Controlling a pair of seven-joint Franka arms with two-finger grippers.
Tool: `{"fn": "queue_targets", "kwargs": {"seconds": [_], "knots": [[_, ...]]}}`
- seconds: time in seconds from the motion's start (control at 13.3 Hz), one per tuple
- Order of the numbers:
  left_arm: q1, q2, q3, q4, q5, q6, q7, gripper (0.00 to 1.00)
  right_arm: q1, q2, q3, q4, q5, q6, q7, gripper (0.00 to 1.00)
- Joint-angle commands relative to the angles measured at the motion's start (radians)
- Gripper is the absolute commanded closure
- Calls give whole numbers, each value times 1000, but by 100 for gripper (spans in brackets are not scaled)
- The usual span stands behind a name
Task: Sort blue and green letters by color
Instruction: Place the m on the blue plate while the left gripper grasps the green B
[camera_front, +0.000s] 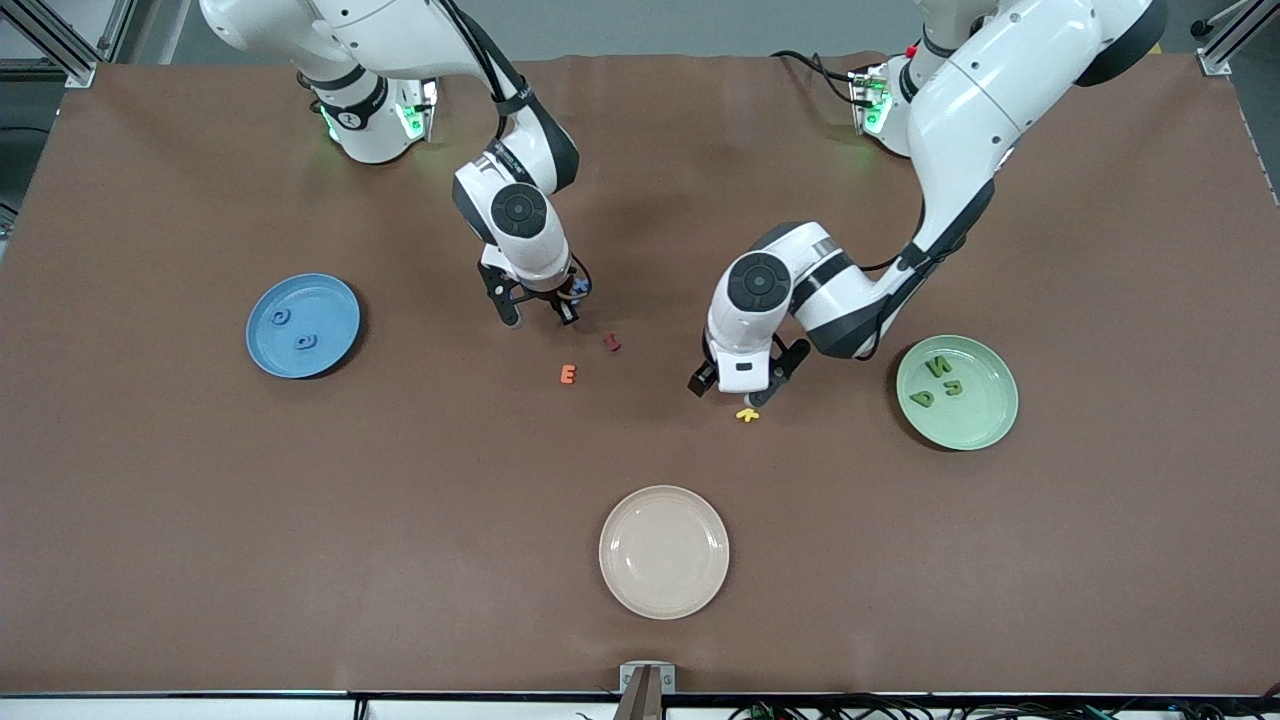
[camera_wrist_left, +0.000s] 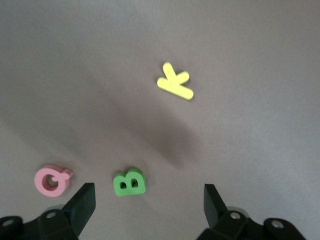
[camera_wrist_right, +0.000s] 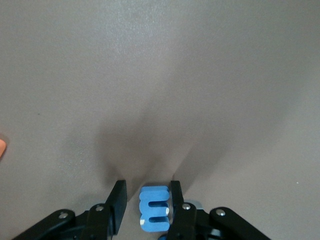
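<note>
We see the right claw (camera_wrist_right: 145, 202) low over the tabletop (camera_front: 200, 500), its fingers narrowed around a blue letter (camera_wrist_right: 154, 209) standing between them. The left claw (camera_wrist_left: 150, 202) is spread wide just above a green letter (camera_wrist_left: 130, 182), beside a pink letter (camera_wrist_left: 52, 180) and a yellow letter (camera_wrist_left: 175, 81).

Table cover (camera_front: 150, 480): brown, matt, faintly grainy sheet. Blue plate (camera_front: 330, 345), green plate (camera_front: 985, 420), beige plate (camera_front: 664, 590): smooth, slight sheen, plastic-looking. Green B (camera_wrist_left: 130, 182), pink Q (camera_wrist_left: 51, 180), yellow K (camera_wrist_left: 175, 81), blue E (camera_wrist_right: 154, 209): thick, matt, foam-like. Arm shells glossy white plastic; left gripper's fingers (camera_wrist_left: 82, 202) matt black.
</note>
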Motion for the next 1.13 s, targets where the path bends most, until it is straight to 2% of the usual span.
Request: {"fn": "queue_targets", "kwargs": {"seconds": [0.0,0.23,0.45,0.6,0.75,0.9,1.05], "knots": [[-44,11,42,22,21,0,-57,8,28,3,-8,-4,-13,-7,25,76],[-63,21,63,16,22,17,-128,14,44,3,-10,-3,-18,-6,20,98],[-78,25,70,-4,25,23,-137,18,29,-3,-13,0,-19,-20,-77,100],[-78,32,70,-6,27,23,-137,21,2,-30,-17,26,-19,-128,-139,100],[-80,41,70,-6,33,23,-137,26,-90,-90,-17,71,-18,-318,-286,100],[-78,54,71,-4,36,23,-137,32,-185,-180,-17,75,-19,-453,-505,100],[-78,55,70,-7,37,23,-137,33,-325,-266,-17,71,-19,-579,-752,100]]}}
